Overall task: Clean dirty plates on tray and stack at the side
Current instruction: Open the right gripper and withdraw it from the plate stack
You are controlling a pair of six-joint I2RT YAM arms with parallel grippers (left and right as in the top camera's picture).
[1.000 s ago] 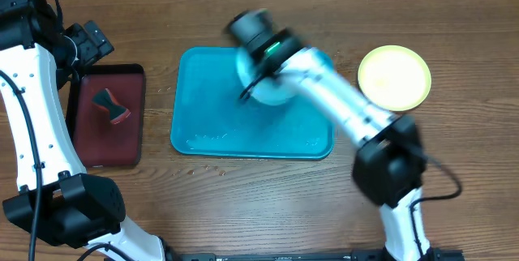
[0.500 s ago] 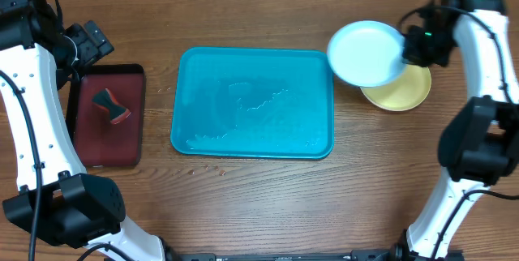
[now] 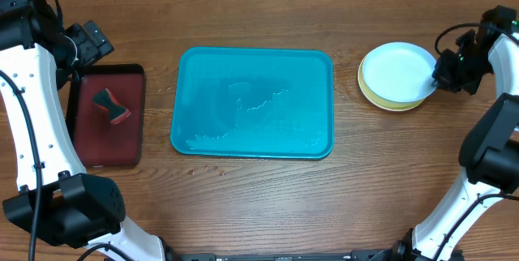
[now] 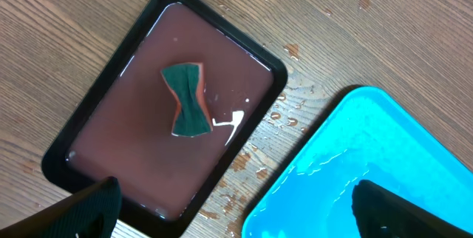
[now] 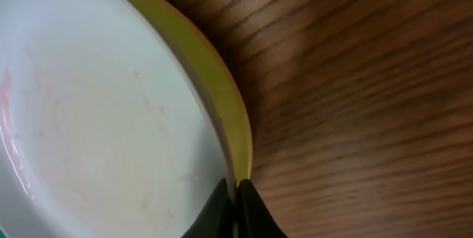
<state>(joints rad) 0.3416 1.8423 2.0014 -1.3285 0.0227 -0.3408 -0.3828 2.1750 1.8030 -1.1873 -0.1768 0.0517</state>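
Wood-grain table [image 3: 259, 196], seen from above: the right gripper [image 5: 236, 207] pinches, jaws nearly together, the outer rim of a pale near-white round plastic plate [image 3: 397, 70], which is held just over a yellow-green round plastic plate [image 3: 381, 100]. Both plates spread flat from those jaws toward the wet large teal-blue rectangular plastic tray [image 3: 195, 74], well apart. Letting go likely calls for opening and backing straight off the rim. The left gripper [image 4: 233, 186], far from the plates, hangs wide open above a green sponge [image 4: 186, 99] in a dark-red black-rimmed tray [image 4: 89, 131]. Half a second earlier the pale plate hung off-centre, overlapping only the yellow-green plate's tray-side edge.
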